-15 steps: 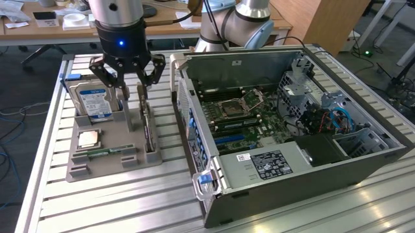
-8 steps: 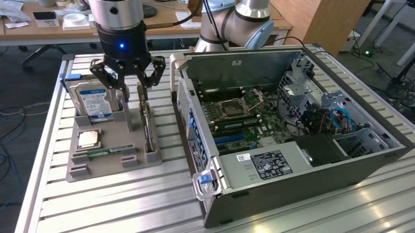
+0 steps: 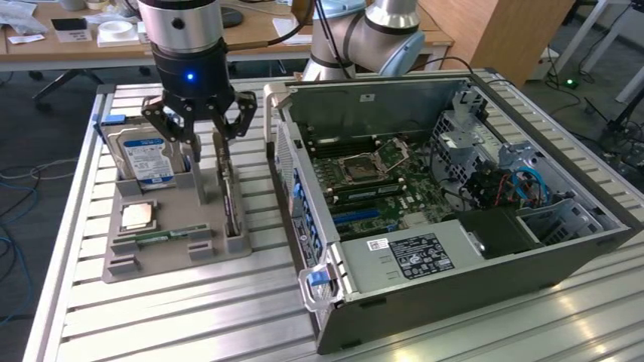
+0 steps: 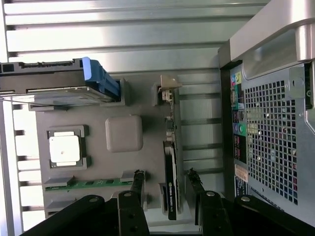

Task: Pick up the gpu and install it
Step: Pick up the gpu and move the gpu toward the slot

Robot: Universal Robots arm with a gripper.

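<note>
The gpu [image 3: 232, 202] stands on its edge in a slot of the grey holder tray [image 3: 181, 253]. In the wrist view the gpu [image 4: 171, 169] shows as a thin black card with a silver bracket at its far end. My gripper [image 3: 207, 143] hangs at the card's front half and is open. In the wrist view the gripper [image 4: 165, 174] has one fingertip [image 4: 139, 175] on each side of the card, neither touching it.
The tray [image 4: 123, 132] also holds a silver hard drive [image 3: 146, 154] with a blue-white label, a CPU [image 3: 138, 216] and a green RAM stick [image 3: 161, 237]. The open computer case [image 3: 433, 196] lies at the exterior view's right, close beside the tray, motherboard exposed.
</note>
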